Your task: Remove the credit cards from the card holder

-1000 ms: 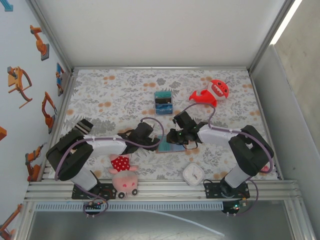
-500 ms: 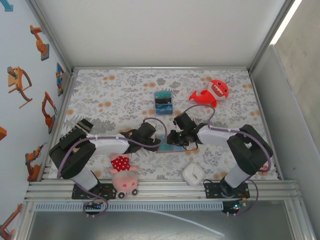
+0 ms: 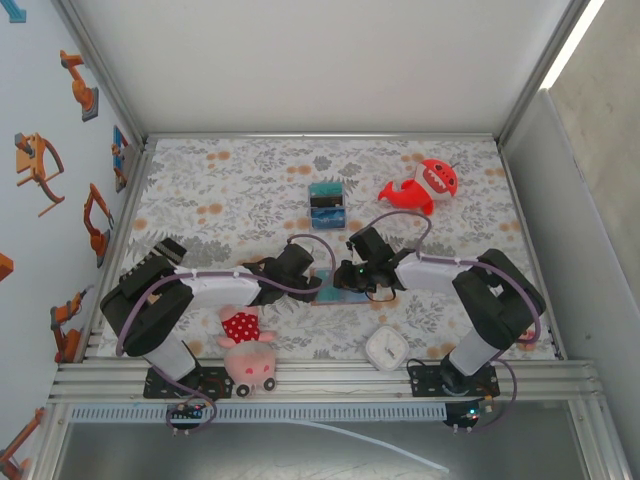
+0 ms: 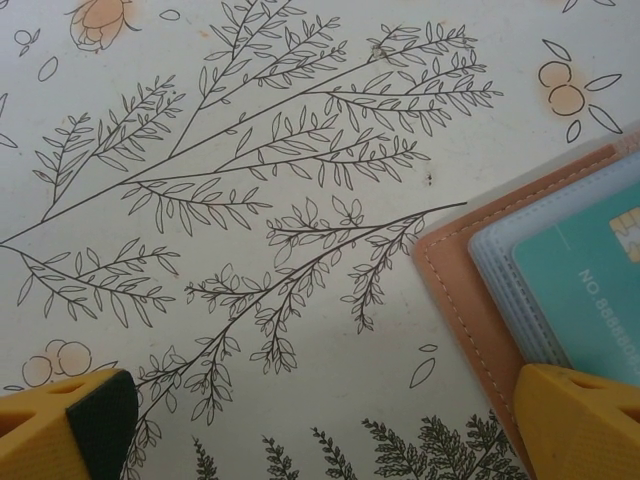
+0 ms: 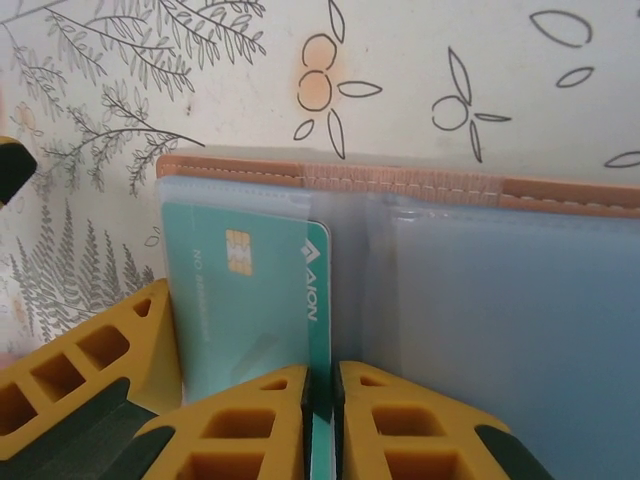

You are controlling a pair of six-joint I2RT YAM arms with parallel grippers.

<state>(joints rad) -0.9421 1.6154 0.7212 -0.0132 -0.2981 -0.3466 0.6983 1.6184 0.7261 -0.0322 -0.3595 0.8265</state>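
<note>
The tan card holder (image 3: 340, 293) lies open on the floral cloth between the two arms, its clear blue-grey sleeves facing up. A teal credit card (image 5: 250, 300) with a gold chip sits in the left sleeve (image 4: 590, 290). My right gripper (image 5: 322, 400) is shut on the card's right edge, the card standing thin between its pads. My left gripper (image 4: 320, 430) is wide open over the cloth, and its right finger (image 4: 580, 425) rests on the holder's leather edge (image 4: 470, 300). That finger (image 5: 90, 365) lies beside the card's left side. From above, both grippers (image 3: 312, 275) (image 3: 352, 276) meet at the holder.
A teal, black and blue striped box (image 3: 327, 205) sits behind the holder, with a red shark toy (image 3: 425, 185) to its right. A pink pig plush (image 3: 245, 350) and a white clock (image 3: 385, 347) lie near the front edge.
My right gripper's jaws have closed a little tighter on the teal card. The left gripper has not moved and stays open.
</note>
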